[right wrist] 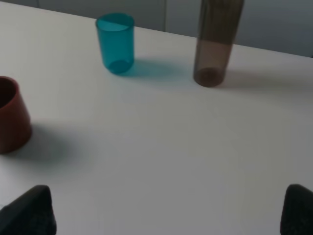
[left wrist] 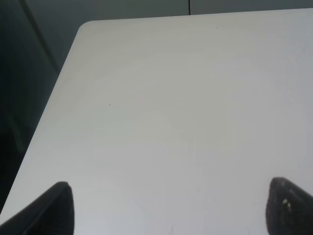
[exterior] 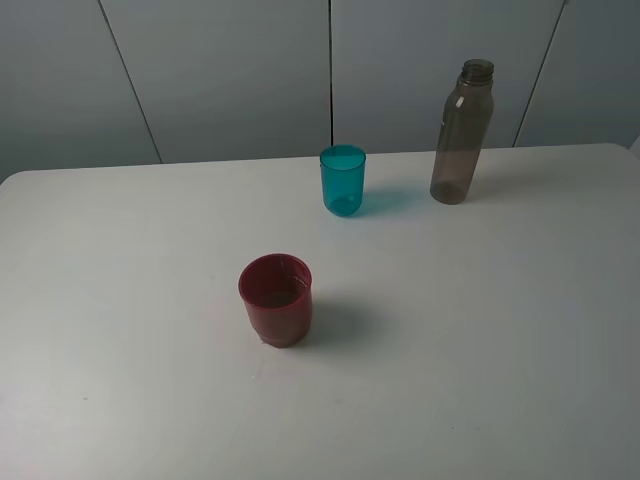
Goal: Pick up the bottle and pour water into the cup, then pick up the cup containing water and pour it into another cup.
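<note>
Upright bottle [right wrist: 215,44] well ahead of wide-apart, empty right gripper [right wrist: 168,210], slightly to one side; left gripper [left wrist: 168,208], likewise apart, facing bare table [left wrist: 171,98].

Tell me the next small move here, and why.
Probably send the right end effector, open and empty, toward the bottle. The bottle stands upright and untouched on the right of the table, beside the teal cup, and pouring starts with it. The left end effector faces only bare table.
</note>
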Controlling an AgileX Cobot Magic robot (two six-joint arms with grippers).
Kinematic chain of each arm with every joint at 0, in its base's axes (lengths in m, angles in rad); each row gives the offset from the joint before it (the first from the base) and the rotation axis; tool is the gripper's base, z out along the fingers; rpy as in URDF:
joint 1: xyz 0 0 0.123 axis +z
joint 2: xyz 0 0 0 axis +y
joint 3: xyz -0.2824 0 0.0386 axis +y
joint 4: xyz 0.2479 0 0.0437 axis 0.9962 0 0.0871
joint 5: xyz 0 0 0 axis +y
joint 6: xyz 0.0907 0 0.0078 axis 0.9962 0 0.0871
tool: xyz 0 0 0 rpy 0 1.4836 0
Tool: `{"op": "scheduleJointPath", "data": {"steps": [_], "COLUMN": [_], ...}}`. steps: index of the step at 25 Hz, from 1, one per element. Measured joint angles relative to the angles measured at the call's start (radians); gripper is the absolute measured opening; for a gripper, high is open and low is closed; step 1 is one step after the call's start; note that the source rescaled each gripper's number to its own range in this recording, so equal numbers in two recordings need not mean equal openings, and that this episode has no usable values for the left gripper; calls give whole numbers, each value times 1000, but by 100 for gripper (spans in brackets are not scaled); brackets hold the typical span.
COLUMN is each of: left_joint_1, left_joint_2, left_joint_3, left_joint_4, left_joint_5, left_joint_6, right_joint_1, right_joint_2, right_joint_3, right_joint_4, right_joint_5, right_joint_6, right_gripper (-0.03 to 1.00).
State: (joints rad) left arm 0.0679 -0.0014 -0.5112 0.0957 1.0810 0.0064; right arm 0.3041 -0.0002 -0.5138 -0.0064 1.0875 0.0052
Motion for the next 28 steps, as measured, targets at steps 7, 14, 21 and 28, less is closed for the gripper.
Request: {"op": "scheduleJointPath", "data": {"steps": [7, 14, 21, 28], "left_joint_1": [0, 0, 0, 0], "left_joint_2": [0, 0, 0, 0], "left_joint_3": [0, 0, 0, 0], "left_joint_4": [0, 0, 0, 0], "left_joint_5": [0, 0, 0, 0], "left_joint_6": [0, 0, 0, 0], "right_joint_1": [-256, -288, -288, -288], "right_joint_2": [0, 0, 0, 0], "right_joint_3": [0, 0, 0, 0], "right_joint_4": [0, 6, 25, 25], "right_joint_5": [0, 0, 2, 2], "right_joint_6": [2, -28, -11, 2], "right_gripper": [99, 99, 99, 99]}}
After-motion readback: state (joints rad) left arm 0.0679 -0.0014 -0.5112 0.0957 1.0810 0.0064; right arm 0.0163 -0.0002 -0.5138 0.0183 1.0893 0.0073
